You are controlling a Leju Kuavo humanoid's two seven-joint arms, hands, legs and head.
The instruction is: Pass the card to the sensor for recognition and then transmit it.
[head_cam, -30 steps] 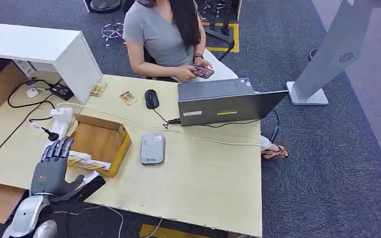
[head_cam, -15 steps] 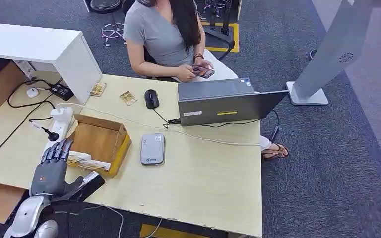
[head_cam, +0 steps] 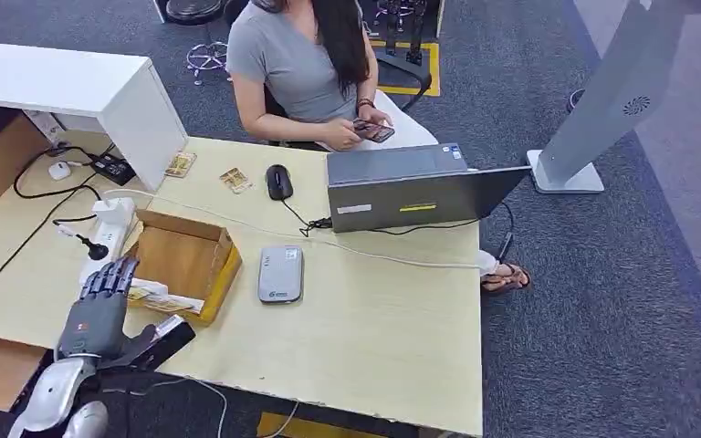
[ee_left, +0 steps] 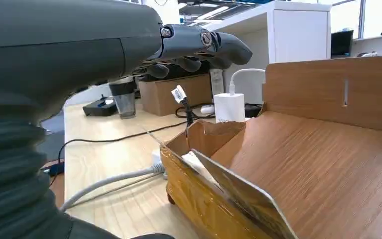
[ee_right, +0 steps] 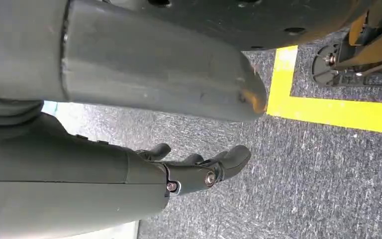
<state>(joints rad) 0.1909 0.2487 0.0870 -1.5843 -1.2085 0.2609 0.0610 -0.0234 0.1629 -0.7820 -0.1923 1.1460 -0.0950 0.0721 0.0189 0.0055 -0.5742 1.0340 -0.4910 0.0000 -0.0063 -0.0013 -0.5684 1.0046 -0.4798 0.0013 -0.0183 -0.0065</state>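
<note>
Head view: the robot's left hand (head_cam: 96, 315) hovers with fingers spread and empty beside a cardboard box (head_cam: 185, 260) on the pale wood counter (head_cam: 374, 319); a grey rounded sensor (head_cam: 281, 274) lies nearby. Left wrist view: a glossy card (ee_left: 238, 191) leans inside the box. Right wrist view: the right hand (ee_right: 179, 174) hangs over carpet, fingers loosely apart, holding nothing.

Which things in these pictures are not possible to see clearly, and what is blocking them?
- Card in the cardboard box: its print is too small in the head view; the left wrist view shows it nearly edge-on.
- Phone screen: too small in the head view.
- Sensor markings: too small to read.
- Left robot hand: its palm side is hidden in the head view.
- Right robot hand: its own cover hides much of the fingers.
</note>
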